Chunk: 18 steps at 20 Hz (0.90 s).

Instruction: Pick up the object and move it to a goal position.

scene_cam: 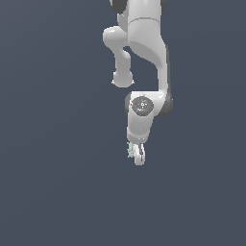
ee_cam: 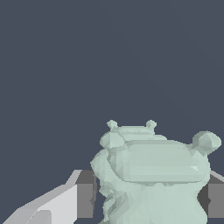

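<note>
The object (ee_cam: 153,175) is a pale mint-green, bumpy, blocky thing. In the wrist view it fills the space between my two fingers; one finger's dark pad (ee_cam: 85,194) touches one side, the other pad shows at the frame edge. In the exterior view only a sliver of the object (scene_cam: 130,150) shows beside the fingers. My gripper (scene_cam: 138,156) hangs straight down from the white arm and is shut on the object.
The plain dark grey ground (scene_cam: 57,192) lies all around. The white arm (scene_cam: 144,43) rises behind the gripper toward the exterior view's top. No other objects show.
</note>
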{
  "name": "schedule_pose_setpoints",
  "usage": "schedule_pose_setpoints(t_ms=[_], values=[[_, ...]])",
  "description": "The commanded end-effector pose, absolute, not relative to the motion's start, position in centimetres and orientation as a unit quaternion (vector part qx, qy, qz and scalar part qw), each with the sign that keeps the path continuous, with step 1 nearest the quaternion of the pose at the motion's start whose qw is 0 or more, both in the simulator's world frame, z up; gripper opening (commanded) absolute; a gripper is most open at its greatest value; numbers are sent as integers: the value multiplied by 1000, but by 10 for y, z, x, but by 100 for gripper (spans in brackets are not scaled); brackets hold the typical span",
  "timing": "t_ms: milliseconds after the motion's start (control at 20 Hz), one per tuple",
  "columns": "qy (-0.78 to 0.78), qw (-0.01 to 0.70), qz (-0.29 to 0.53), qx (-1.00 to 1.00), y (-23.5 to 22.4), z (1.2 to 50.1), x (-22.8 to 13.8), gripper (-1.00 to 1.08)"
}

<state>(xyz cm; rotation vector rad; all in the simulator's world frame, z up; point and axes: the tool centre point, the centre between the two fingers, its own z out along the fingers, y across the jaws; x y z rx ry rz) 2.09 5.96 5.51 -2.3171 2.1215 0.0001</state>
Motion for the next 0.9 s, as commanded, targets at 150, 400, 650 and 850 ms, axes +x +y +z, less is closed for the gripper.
schedule_pose_setpoints(t_ms=[150, 400, 650, 850], values=[[675, 0, 0, -738, 56, 62, 12, -100], [675, 0, 0, -738, 49, 75, -4, -100], [675, 1, 1, -738, 39, 94, -29, -100], [675, 1, 1, -738, 29, 114, -54, -100]])
